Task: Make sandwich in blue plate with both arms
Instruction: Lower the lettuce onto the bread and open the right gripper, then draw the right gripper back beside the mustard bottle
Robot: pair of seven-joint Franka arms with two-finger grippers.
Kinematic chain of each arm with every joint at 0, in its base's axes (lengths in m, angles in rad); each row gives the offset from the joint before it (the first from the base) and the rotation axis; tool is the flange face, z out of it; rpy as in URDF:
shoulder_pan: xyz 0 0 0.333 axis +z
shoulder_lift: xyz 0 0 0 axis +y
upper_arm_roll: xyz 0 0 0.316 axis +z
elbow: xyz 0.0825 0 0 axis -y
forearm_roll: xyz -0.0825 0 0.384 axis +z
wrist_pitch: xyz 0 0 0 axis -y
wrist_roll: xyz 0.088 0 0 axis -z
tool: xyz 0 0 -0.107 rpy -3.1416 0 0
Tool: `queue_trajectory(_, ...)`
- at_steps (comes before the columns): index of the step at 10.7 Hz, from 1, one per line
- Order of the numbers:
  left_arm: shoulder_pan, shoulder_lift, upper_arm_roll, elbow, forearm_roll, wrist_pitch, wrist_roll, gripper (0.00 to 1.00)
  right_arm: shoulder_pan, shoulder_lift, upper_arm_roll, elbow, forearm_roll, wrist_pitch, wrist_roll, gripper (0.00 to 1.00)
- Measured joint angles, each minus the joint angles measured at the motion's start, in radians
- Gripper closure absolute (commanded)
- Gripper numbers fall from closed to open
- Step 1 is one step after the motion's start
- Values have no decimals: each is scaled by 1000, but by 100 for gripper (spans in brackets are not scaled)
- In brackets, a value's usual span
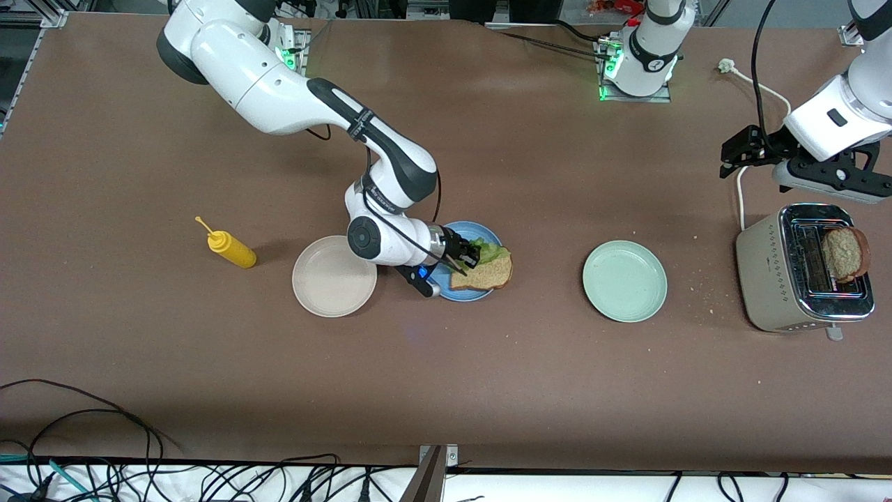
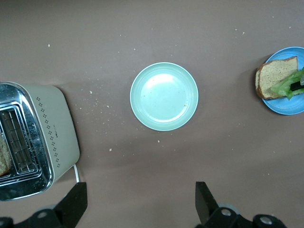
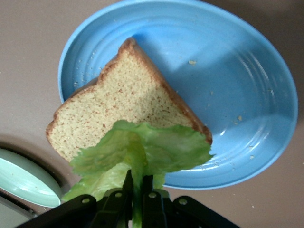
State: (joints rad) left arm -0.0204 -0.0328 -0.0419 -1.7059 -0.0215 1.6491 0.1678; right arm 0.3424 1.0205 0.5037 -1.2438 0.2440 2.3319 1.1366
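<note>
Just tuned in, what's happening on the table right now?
A sandwich is being built. The right gripper is shut on a lettuce leaf, holding it over a bread slice that lies on the blue plate. The left gripper waits open, up over the table near the toaster, where a second bread slice sticks out of a slot. The pale green plate and beige plate sit bare, and a mustard bottle lies toward the right arm's end.

A brown matte table (image 1: pixel 209 390) fills nearly the whole frame, evenly lit with soft glare near the top centre. Black cables (image 1: pixel 90 446) tangle along the lower left edge over a white strip. Metal framing (image 1: pixel 31 17) shows at the upper left corner.
</note>
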Motion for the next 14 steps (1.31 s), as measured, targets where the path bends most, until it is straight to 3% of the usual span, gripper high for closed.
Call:
queue_trajectory(1,8,0,0,0,0,0,0,0,0,3,0,0,0,0,0,100)
queue_trajectory(2,15,0,0,0,0,0,0,0,0,7,0,0,0,1,-1,85)
queue_trajectory(4,17,0,-1,0,0,0,0,0,0,12,0,0,0,1,-5,39)
queue_trajectory(7,17,0,-3,0,0,0,0,0,0,12,0,0,0,1,-7,4)
queue_trajectory(12,16,4,-8,0,0,0,1,0,-3,10,0,8,1,3,-6,0)
queue_trajectory(14,15,4,-13,0,0,0,1,0,-23,-2,9,32,8,-68,-3,0)
